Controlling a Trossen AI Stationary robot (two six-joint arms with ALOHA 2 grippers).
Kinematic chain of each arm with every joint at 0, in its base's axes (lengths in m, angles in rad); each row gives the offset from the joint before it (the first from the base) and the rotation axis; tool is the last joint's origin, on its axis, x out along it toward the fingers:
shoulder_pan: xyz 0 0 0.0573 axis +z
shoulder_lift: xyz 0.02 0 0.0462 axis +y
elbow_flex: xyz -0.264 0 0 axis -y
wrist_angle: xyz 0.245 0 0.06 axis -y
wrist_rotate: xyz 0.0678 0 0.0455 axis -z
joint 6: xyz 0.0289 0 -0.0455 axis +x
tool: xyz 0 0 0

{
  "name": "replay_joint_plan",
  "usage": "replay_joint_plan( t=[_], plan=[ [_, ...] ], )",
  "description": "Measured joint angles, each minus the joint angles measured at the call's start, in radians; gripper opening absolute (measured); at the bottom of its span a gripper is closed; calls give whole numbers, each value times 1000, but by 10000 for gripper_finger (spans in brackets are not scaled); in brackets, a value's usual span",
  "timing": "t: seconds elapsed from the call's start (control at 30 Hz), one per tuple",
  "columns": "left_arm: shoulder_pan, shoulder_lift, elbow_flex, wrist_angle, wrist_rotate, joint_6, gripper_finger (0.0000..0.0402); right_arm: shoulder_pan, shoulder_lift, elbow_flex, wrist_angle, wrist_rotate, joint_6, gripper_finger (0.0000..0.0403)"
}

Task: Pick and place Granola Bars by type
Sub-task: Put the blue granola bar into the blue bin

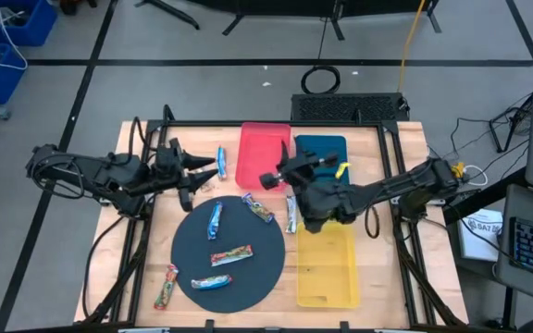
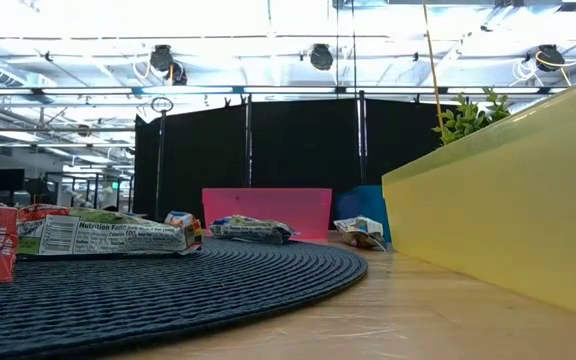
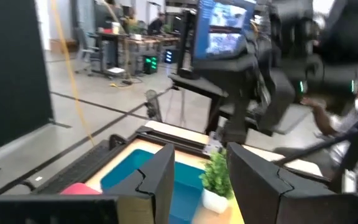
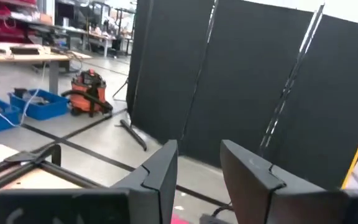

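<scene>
Granola bars [image 1: 215, 219] are mostly scattered on the dark mat [image 1: 248, 287], frame centre. Both your pincers, left [image 1: 213, 173] and right [image 1: 268, 178], hang spread and empty up top, so watch they don't collide reaching in.

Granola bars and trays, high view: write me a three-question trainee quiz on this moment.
1. Multiple choice: the blue-white bar beside the red tray lies A) on the bare table, B) on the round mat, C) inside the tray.
2. True or false: the left gripper and the right gripper each hold a bar.
3. Fill in: next to the red tray sits the blue tray; the third tray's colour is ____.

Key: 1 A. 2 False; both are open and hold nothing. 3 Yellow, the yellow tray.
</scene>
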Motion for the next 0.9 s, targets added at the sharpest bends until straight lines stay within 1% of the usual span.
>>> replay_joint_plan(
  t=[0.07,0.13,0.2,0.37,0.47,0.57,0.67,0.77,0.83,0.9],
  plan=[
    [0,0,0,0,39,2,149,1,24,45,151,0,-139,117],
    [-1,0,0,1,69,3,149,1,30,52,292,3,-248,117],
    [-1,0,0,1,78,4,149,1,33,47,365,3,-311,117],
    [0,0,0,1,86,4,149,-7,36,-6,371,2,-328,116],
    [0,0,0,2,103,3,149,-13,35,-82,386,2,-312,116],
    [0,0,0,2,118,-6,149,-7,37,-166,455,2,-320,116],
    [0,0,0,2,164,9,149,31,36,-220,497,4,-364,116],
    [0,0,0,2,213,35,149,88,26,-224,496,-14,-487,116],
    [0,0,0,3,231,50,149,120,0,-224,512,-49,-478,116],
    [0,0,0,5,232,51,149,142,-36,-219,545,-61,-407,116]
  ],
)
